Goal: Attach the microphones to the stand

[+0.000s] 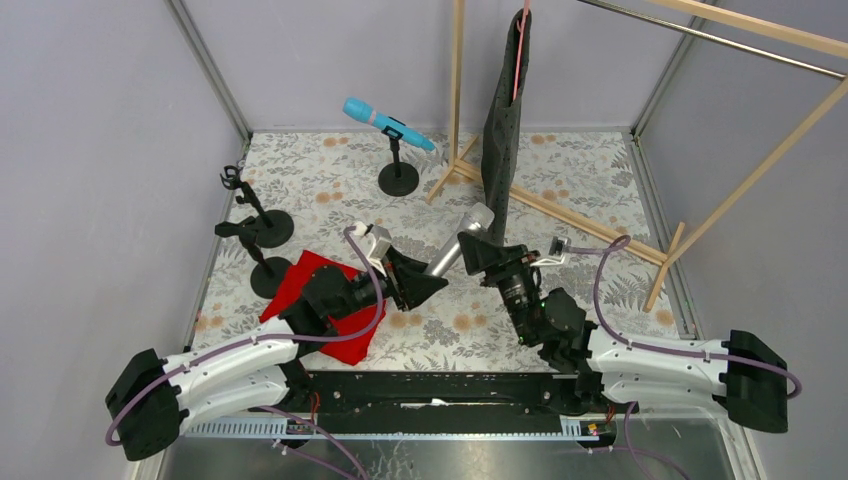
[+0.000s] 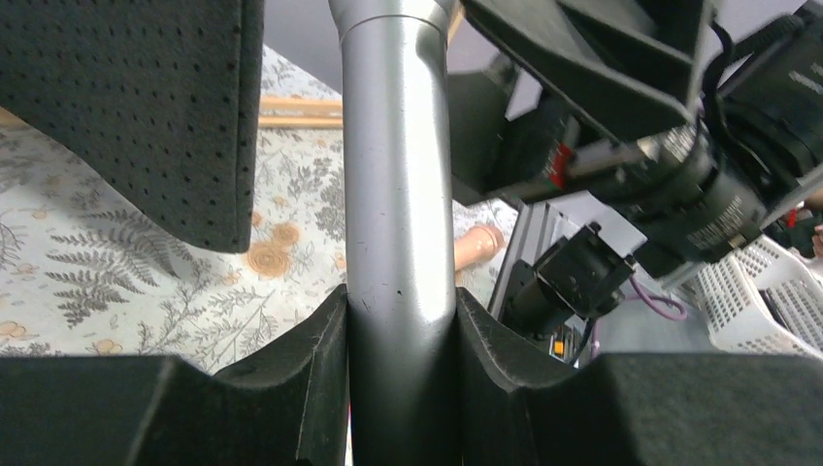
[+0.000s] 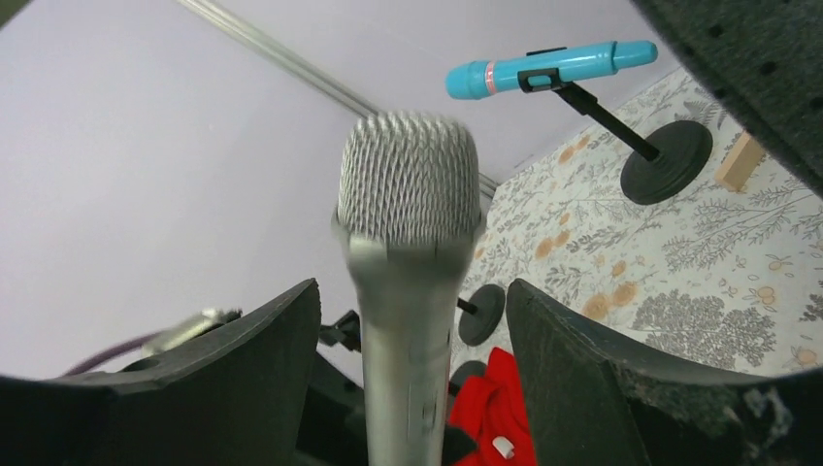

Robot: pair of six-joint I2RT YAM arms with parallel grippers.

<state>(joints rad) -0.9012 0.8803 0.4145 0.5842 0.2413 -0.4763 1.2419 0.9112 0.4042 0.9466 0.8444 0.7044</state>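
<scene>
The silver-grey microphone (image 1: 462, 243) is held off the table, tilted, with my left gripper (image 1: 424, 284) shut on its lower body (image 2: 398, 194). My right gripper (image 1: 476, 252) is open and straddles the same microphone below its mesh head (image 3: 408, 175), with a gap on each side of the handle. The cyan-blue microphone (image 1: 385, 122) is clipped in a black stand (image 1: 398, 178) at the back. A peach-pink microphone (image 2: 478, 245) lies on the table behind the silver one. Two empty stands (image 1: 262, 225) (image 1: 268, 275) are at the left.
A red cloth (image 1: 322, 300) lies under the left arm. A wooden rack (image 1: 560, 210) with a hanging black garment (image 1: 505, 130) stands at the back right. A white basket (image 2: 757, 301) shows at the right of the left wrist view.
</scene>
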